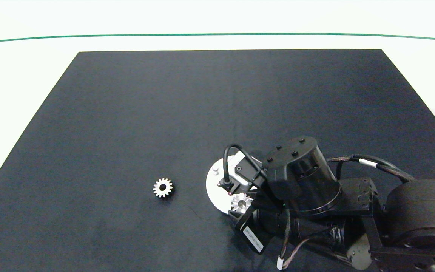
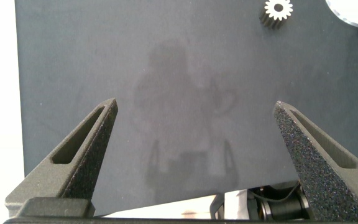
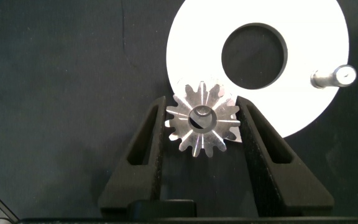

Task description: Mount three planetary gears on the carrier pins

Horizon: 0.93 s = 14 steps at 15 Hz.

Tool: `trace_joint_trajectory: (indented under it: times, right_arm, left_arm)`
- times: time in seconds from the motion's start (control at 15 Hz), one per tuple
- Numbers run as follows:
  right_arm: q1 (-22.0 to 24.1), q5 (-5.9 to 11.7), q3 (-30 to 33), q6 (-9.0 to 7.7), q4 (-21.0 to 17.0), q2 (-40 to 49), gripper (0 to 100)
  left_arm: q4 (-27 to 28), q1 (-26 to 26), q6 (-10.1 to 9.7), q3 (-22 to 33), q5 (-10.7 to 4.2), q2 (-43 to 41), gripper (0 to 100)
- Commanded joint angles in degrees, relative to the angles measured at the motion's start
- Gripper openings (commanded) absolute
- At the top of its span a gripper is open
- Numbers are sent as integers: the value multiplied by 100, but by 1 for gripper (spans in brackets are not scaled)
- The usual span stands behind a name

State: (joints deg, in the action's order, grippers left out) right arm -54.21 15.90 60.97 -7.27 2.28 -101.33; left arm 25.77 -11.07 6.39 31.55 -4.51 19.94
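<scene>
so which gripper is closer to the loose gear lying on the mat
Judging by the camera views, right. The left gripper hangs open over bare mat with the loose gear well ahead. The right gripper is at the white disc, shut on another gear.

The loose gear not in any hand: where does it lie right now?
In the head view the loose gear lies flat on the dark mat, apart from and left of the white disc, where the right hand works.

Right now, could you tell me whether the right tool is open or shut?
Shut on a planetary gear: in the right wrist view the right tool has both fingers against the gear's teeth, at the white disc's edge.
</scene>
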Motion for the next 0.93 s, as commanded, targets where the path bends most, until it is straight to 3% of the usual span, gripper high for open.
trace_joint_trajectory:
  times: [0.07,0.93]
  right_arm:
    - [-2,10,12,-3,9,-80,7]
    - [69,1,100,-3,18,-186,7]
  left_arm:
    - [7,-1,3,0,-6,1,100]
    - [7,-97,-6,0,-15,10,100]
